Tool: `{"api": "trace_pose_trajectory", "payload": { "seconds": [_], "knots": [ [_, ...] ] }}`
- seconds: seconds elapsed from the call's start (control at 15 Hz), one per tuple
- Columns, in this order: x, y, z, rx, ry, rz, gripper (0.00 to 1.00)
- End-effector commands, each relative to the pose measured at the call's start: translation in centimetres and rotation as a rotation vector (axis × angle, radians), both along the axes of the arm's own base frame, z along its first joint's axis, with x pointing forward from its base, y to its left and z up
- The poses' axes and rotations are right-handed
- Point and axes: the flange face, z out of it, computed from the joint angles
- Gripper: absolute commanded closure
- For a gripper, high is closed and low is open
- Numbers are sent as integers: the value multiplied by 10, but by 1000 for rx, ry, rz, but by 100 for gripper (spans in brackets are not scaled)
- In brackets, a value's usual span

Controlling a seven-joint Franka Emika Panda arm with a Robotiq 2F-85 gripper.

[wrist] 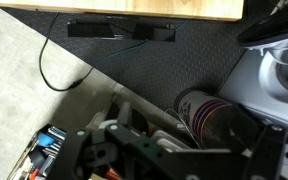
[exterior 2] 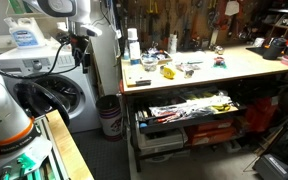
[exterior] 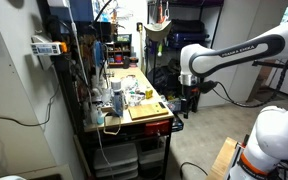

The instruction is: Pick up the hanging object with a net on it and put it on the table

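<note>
Hanging net object (exterior: 156,33) high, well apart from fingers (exterior: 192,103).

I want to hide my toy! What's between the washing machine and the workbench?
A bucket stands on the floor between the washing machine and the workbench, shown in an exterior view.

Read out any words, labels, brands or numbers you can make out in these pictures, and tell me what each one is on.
No text can be read for certain in any view.
Dark lettering on the white robot arm: too small to read.
Blue label on the white jug: blurred.
Colourful clutter under the workbench: any print is too small to read.
Wrist view: no lettering visible.
</note>
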Motion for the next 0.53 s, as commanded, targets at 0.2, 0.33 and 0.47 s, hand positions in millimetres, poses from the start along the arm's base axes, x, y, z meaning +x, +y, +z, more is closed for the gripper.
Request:
{"api": "trace_pose_trajectory", "payload": {
  "seconds": [0.2,0.33,0.47],
  "knots": [
    [43,119,44,-183,-139,206,0],
    [55,165,55,-235,-223,301,0],
    [69,196,62,-303,-317,382,0]
  ]
}}
